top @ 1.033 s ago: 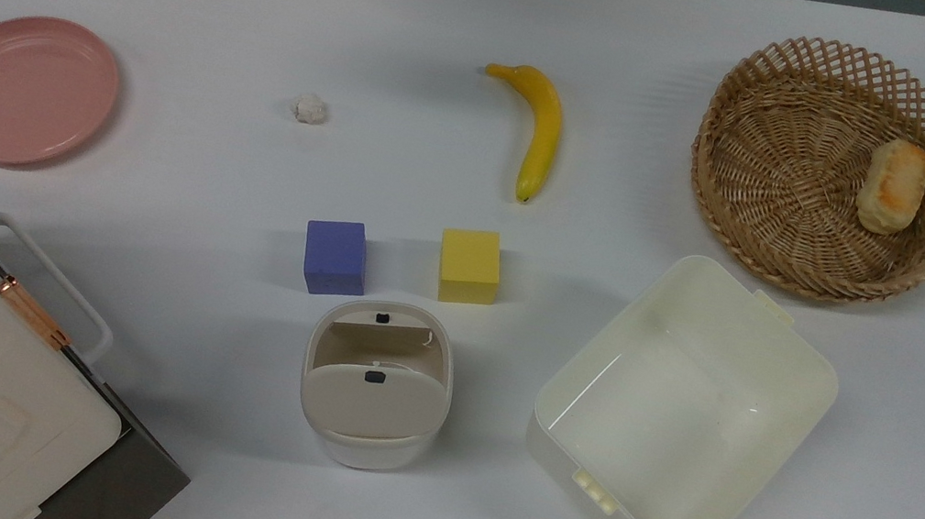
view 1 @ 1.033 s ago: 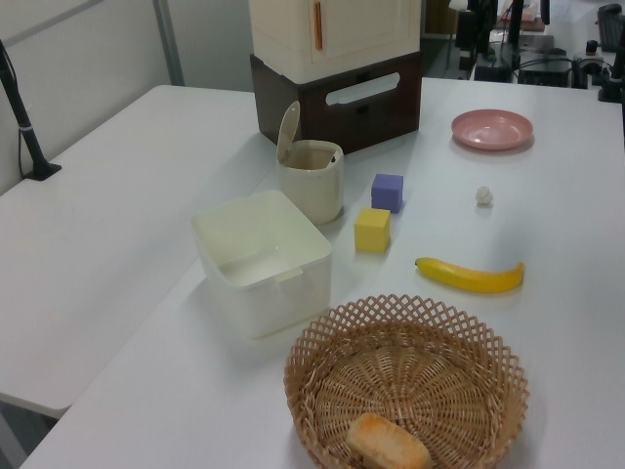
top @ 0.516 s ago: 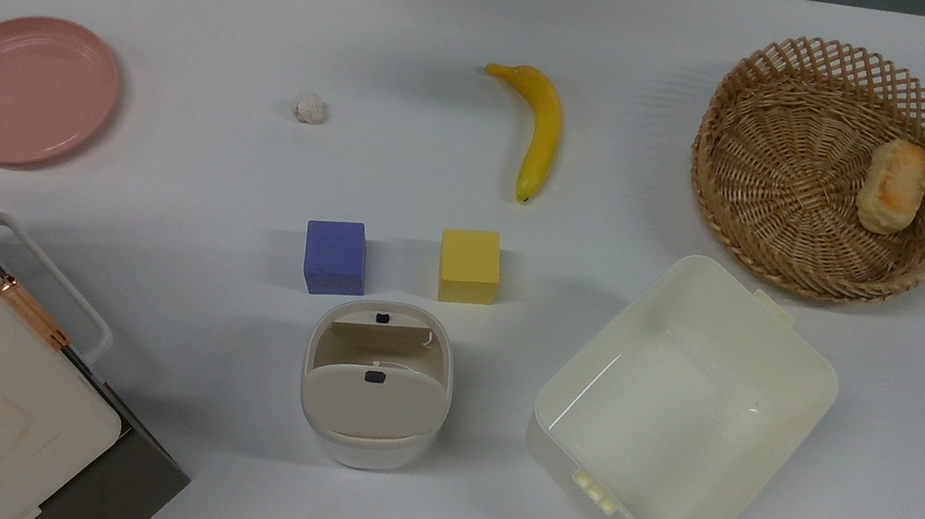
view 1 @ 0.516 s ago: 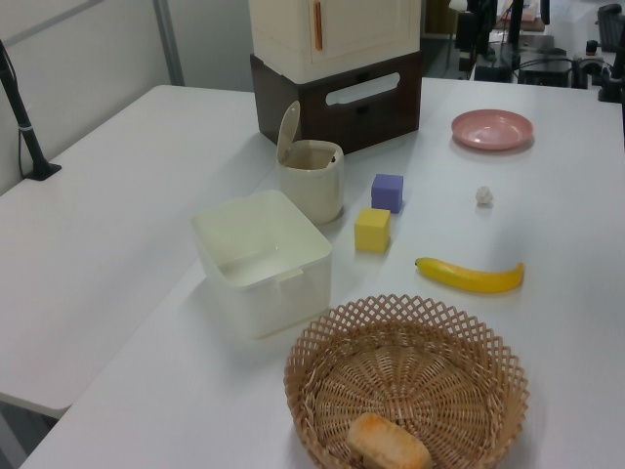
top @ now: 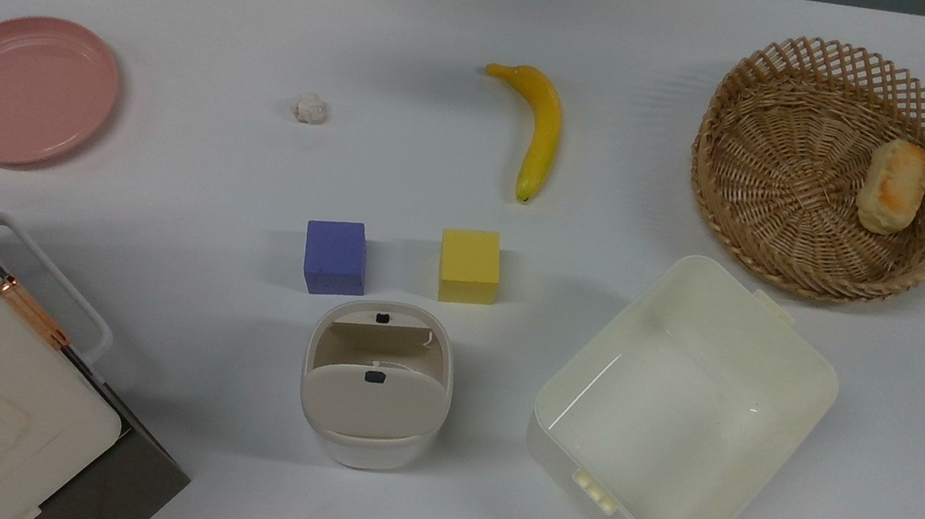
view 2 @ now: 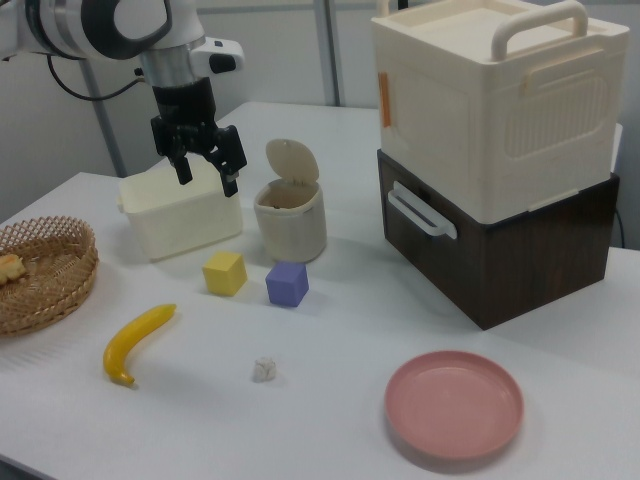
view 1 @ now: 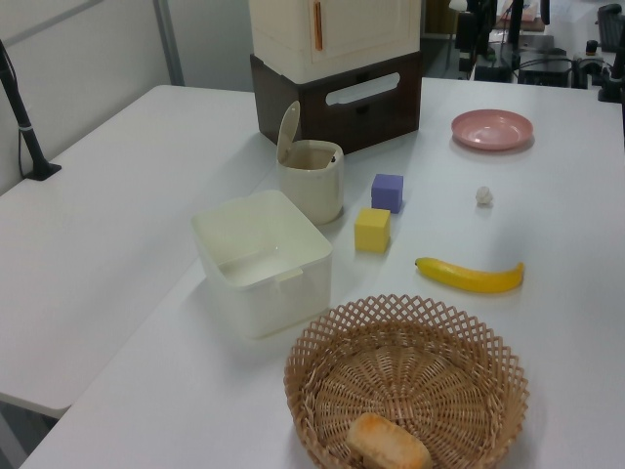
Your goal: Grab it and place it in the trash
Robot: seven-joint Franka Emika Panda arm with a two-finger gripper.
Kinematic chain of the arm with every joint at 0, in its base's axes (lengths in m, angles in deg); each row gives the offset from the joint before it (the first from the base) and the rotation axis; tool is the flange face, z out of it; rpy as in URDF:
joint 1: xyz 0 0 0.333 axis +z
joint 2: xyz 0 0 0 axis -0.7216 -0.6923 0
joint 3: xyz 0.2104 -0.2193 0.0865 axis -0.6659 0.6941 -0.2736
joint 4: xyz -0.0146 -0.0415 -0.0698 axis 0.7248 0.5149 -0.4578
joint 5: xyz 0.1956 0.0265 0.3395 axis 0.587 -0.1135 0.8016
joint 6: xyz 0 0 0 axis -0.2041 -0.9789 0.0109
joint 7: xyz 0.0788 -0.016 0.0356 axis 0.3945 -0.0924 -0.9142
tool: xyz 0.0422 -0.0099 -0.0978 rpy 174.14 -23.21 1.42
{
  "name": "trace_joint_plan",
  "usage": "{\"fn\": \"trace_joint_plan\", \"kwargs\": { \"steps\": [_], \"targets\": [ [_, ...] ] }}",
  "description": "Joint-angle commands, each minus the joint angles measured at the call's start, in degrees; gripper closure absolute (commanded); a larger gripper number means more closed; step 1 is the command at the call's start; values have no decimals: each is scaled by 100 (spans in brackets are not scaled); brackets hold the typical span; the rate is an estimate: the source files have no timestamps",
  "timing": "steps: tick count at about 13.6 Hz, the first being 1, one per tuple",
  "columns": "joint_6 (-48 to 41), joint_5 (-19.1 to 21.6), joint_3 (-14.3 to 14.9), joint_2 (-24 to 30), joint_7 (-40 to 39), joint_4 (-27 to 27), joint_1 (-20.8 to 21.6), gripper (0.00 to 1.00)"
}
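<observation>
A tiny crumpled off-white paper wad (top: 310, 109) (view 1: 483, 195) (view 2: 264, 370) lies by itself on the white table, between the pink plate and the banana. The small beige trash bin (top: 376, 383) (view 1: 312, 179) (view 2: 290, 218) stands with its flap lid tipped up, just below the two cubes in the top view. In the right view my gripper (view 2: 207, 172) hangs open high above the table, in front of the cream tub and to the right view's left of the bin, with nothing between its fingers and far from the wad.
A purple cube (top: 335, 257) and a yellow cube (top: 469, 266) sit between wad and bin. A banana (top: 538, 130), a pink plate (top: 25, 88), a wicker basket (top: 810, 231) with a bread roll (top: 893, 187), a cream tub (top: 685, 406) and a stacked box (view 2: 500, 150) also stand here.
</observation>
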Motion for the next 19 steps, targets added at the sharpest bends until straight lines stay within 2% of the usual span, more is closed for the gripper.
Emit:
{"fn": "trace_joint_plan", "kwargs": {
  "steps": [1,11,13,16,19],
  "targets": [
    [-80,-81,10,30,-134,17,14,0],
    [-62,-116,10,83,-143,174,-30,0],
    [-19,-177,10,170,-152,420,-91,0],
    [472,-282,1,530,-152,1174,-170,0],
    [526,-292,1,514,-161,1510,-188,0]
  ]
}}
